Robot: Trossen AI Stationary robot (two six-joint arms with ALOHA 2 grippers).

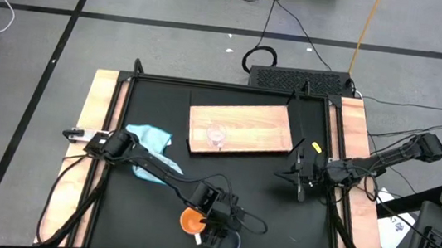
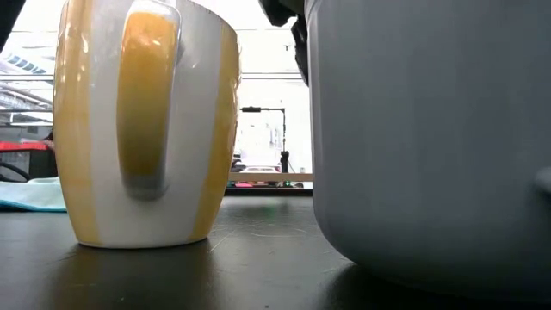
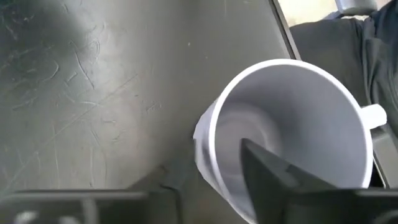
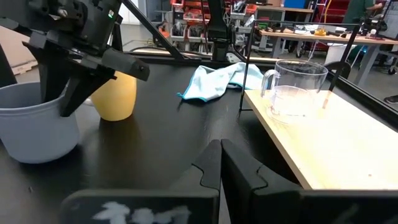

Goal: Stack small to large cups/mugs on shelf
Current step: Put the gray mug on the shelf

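The left pincer is down at the grey-blue mug by the worktop's near edge, one finger inside the mug and one outside its wall, straddling the rim; I cannot tell whether they press on it. Just beside that mug stands the orange mug, its orange handle facing the low camera. The right pincer hangs with its fingers together near the worktop's right edge, close to the shelf's right end, holding nothing.

The shelf, a light-wood board, lies flat toward the far edge, and the clear glass cup stands upright on its near-left part. A light blue cloth is crumpled by the left edge.

The black worktop is scuffed with fine scratches and has pale wooden side rails. Around it is grey floor crossed by dark lines and cables; beyond the far edge are workbenches and metal racks.
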